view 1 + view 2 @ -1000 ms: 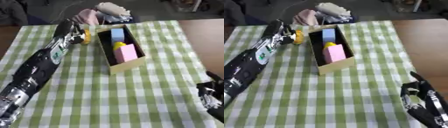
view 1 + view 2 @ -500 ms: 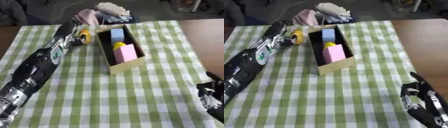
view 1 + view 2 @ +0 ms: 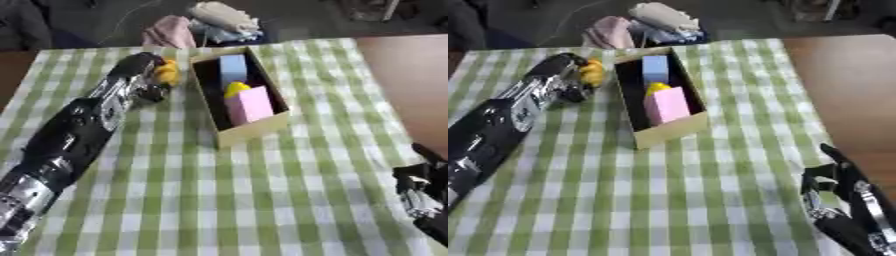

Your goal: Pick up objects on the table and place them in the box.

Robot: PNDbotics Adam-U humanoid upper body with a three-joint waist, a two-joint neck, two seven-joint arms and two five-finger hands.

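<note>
Now the left hand (image 3: pixel 147 75) sits lower than a second ago, and the yellow thing (image 3: pixel 167 73) at its fingers has stayed about where it was, right up beside the box's near-left wall but still outside it. Its fingers seem curled round that yellow thing, though the blur hides most of them. The right hand (image 3: pixel 846 200) has not shifted; it rests at the lower right corner, fingers loosely spread and holding nothing.

One box lies on the table, open on top. Three things lie inside it: one blue block (image 3: pixel 233 67) at the far end, one yellow piece (image 3: pixel 236 88) in the middle, and one pink block (image 3: pixel 249 104) at the near end, the yellow piece touching the pink block. One yellow thing remains outside, at the hand.

A green and white checked cloth (image 3: pixel 219 195) covers the table; bare brown wood (image 3: pixel 407 75) shows on the right. Beyond the far edge lies a heap of pink and pale fabric (image 3: pixel 206 25) against a dark floor.
</note>
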